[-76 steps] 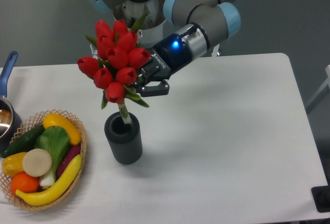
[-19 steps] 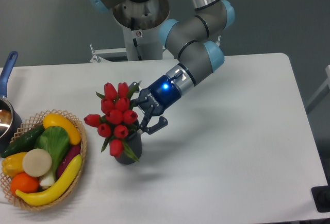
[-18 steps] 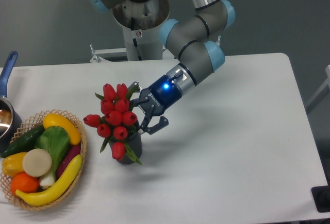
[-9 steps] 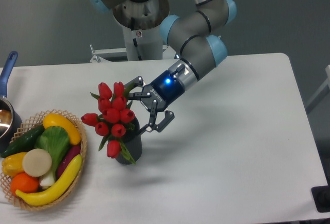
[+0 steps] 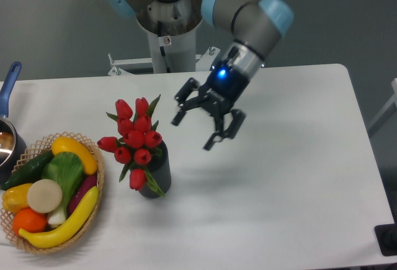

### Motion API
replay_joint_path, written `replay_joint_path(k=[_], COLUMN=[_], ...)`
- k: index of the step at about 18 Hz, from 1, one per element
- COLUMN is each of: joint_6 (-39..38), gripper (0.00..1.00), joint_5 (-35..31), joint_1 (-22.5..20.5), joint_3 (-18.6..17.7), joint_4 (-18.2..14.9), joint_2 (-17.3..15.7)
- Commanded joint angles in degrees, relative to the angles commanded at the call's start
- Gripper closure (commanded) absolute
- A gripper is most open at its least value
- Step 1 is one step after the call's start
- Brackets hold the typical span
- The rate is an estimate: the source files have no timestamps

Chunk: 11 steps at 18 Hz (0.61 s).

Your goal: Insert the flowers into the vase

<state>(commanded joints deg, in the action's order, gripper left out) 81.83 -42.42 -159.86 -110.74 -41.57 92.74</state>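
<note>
Far out to the side of the gripper, at the table's edge, a blue-handled metal saucepan (image 5: 7,118) pokes into view, and just below it sits a shallow woven wicker basket (image 5: 93,152) heaped with toy vegetables and fruit: a yellow banana, a green leafy head, an orange, a cucumber.

Closer to the gripper, but clear of it, stands the small dark grey-black ribbed cylindrical vase (image 5: 159,174). The bunch of red tulip buds with green leaves (image 5: 134,141) sits in its mouth, stem hidden inside, the heads spreading wider than the vase and leaning a little toward the basket. One bud droops over the front of the rim.

Up and beside the bunch hangs the black two-finger gripper (image 5: 206,119) on the grey and pale-blue arm, a blue light glowing at its wrist. Its fingers are spread wide and grip nothing; open air lies between them and the flowers.

Beyond the gripper, the white tabletop (image 5: 298,177) runs on.

Judging by this, the insertion looks done and the step in hand is the retreat. The next move calls only for drawing the arm off without brushing the leaning bunch, which could tip the light vase.
</note>
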Motion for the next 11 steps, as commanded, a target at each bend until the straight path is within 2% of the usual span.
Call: replay_joint_path(k=[3, 4, 8, 11], joint_6=[0.00, -0.09, 0.52, 1.57], gripper=[0.00, 0.00, 0.00, 0.00], joint_5=[-4.85, -5.64, -14.68, -17.77], joint_1=[-3.34, -4.13, -4.32, -4.67], joint_3=[0.61, 3.23, 10.18, 16.15], joint_4=[-0.26, -0.87, -8.33, -15.53], joint_2=[-2.65, -2.65, -2.91, -2.56])
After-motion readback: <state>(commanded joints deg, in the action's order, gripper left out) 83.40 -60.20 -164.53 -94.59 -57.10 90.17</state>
